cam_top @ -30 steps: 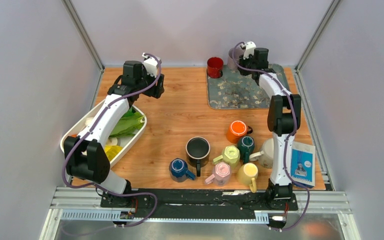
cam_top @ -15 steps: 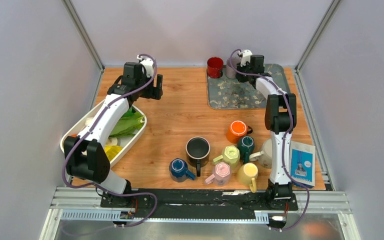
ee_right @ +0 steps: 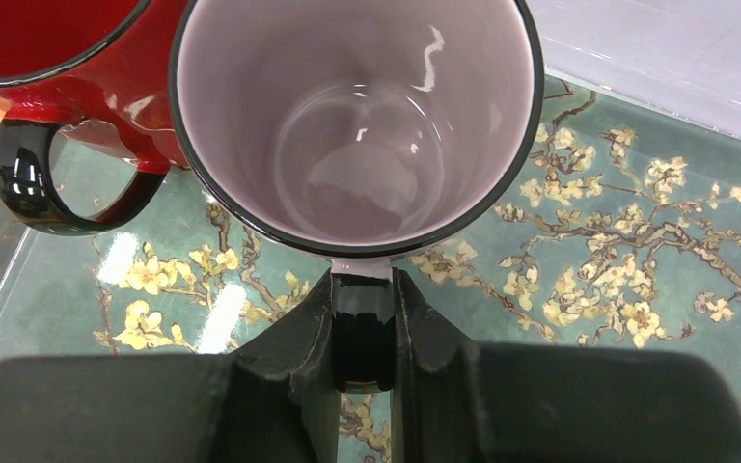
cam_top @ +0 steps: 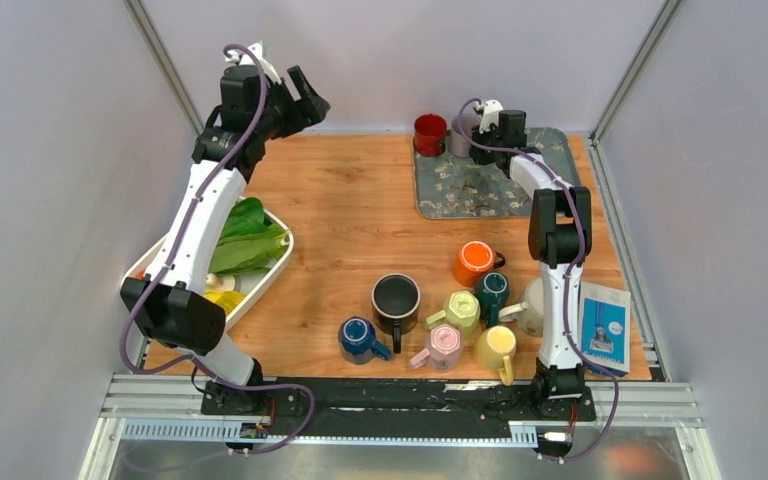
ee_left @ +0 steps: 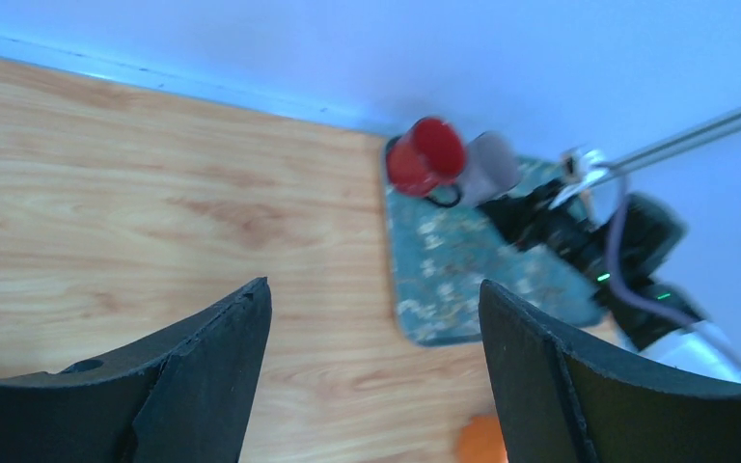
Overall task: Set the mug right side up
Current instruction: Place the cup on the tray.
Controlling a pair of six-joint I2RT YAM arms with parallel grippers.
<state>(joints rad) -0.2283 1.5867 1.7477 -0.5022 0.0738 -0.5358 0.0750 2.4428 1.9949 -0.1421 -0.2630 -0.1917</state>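
Note:
A pale lilac mug stands mouth up on the floral mat at the back, beside a red mug. My right gripper is shut on the lilac mug's black handle. In the top view the lilac mug sits at the mat's back left corner with my right gripper against it. My left gripper is open and empty, raised high near the back wall; in its wrist view it looks down on bare wood, with the red mug far off.
Several mugs cluster at the front: black, orange, dark green, lime, pink, yellow, blue. A white tray with greens lies left. A packet lies front right.
My left arm has swung up and back towards the rear wall, well above the table. My right gripper has come down with the lilac mug and stays at the mat's back.

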